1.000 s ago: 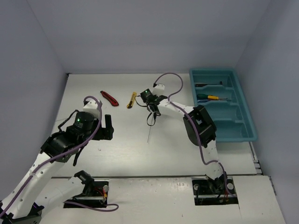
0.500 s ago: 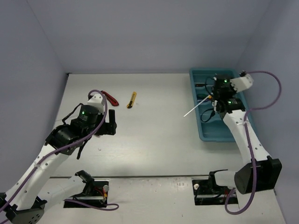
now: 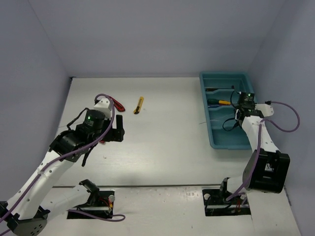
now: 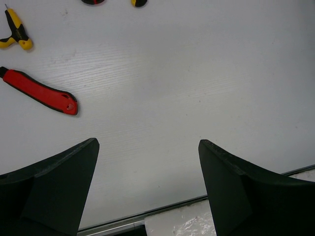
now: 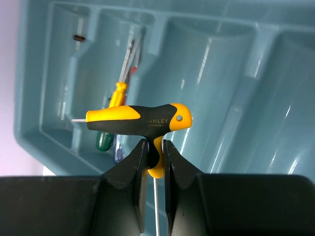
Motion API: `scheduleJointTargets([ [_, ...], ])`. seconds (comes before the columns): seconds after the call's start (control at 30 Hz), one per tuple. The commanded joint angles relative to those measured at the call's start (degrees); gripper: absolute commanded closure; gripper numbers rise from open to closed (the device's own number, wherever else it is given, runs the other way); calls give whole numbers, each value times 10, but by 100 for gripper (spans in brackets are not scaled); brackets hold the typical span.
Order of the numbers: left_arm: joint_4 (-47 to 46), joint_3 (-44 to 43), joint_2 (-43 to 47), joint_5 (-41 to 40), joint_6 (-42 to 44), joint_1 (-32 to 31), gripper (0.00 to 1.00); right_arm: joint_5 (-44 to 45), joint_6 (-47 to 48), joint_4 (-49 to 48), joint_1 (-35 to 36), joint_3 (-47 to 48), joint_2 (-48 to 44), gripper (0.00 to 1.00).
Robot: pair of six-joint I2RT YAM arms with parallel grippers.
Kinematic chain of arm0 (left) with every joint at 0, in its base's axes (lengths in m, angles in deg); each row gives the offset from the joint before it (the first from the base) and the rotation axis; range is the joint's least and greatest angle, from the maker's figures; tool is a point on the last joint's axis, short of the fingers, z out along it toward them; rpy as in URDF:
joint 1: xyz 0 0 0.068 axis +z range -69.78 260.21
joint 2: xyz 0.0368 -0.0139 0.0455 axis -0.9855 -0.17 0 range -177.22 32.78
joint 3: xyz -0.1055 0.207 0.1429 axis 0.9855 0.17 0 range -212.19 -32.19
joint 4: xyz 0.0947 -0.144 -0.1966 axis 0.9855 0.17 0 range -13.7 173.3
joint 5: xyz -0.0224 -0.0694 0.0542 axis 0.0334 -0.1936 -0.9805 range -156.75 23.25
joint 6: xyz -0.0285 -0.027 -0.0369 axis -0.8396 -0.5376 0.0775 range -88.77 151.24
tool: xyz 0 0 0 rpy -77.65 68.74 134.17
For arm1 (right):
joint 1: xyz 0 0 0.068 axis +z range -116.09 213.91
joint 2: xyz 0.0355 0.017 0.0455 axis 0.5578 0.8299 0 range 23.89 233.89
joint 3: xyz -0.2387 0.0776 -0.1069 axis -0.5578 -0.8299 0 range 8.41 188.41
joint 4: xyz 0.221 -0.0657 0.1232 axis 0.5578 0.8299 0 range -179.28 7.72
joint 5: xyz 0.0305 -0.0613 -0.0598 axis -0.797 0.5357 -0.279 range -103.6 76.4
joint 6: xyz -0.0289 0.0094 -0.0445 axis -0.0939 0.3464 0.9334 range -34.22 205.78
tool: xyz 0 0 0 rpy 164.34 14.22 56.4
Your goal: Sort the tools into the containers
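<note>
Pinching a yellow T-handle key (image 5: 142, 119) over the teal tray (image 5: 216, 73), the right claw (image 5: 152, 147) hides little of its shaft; the left claw (image 4: 147, 142) hangs spread above the desk (image 4: 197, 73), near a red knife (image 4: 42, 92).

A white table (image 3: 162, 137) stands boxed by pale lilac walls (image 3: 147, 34) on three sides.

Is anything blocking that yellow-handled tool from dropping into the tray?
Nothing visible. The right gripper holds the T-handle key over open compartments of the teal tray; the screwdrivers lie off to one side.
</note>
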Motion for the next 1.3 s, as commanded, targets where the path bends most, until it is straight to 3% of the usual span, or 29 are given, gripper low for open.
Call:
scheduleJointTargets([
  [0.0, -26, -17, 11, -3, 8, 3, 20, -37, -56, -55, -27, -13, 34, 100],
  [0.17, -23, -12, 11, -19, 3, 3, 20, -50, -72, -73, -36, -21, 65, 90],
  [0.3, -23, -10, 5, -28, -6, 4, 20, -72, -46, -95, -40, -13, 88, 72],
  [0.43, -23, -20, -16, -40, -3, 5, 20, -94, -20, -97, -44, 4, 93, 64],
  [0.6, -23, -52, -65, -48, 19, 18, 20, -124, 40, -96, -43, 21, 64, 61],
  [0.7, -24, -79, -108, -35, 44, 71, 20, -158, 108, -96, -32, 40, 40, 57],
  [0.87, -24, -150, -217, 24, 67, 239, 20, -275, 249, -95, -28, 68, -45, 50],
  [0.97, -24, -205, -298, 32, 104, 302, 20, -338, 300, -92, -23, 61, -87, 49],
  [1.13, -6, -323, -464, 69, 245, 367, 22, -358, 325, -90, 42, 5, -151, 49],
  [1.27, 45, -400, -589, 112, 357, 378, 27, -384, 315, -89, 86, -60, -185, 49],
])
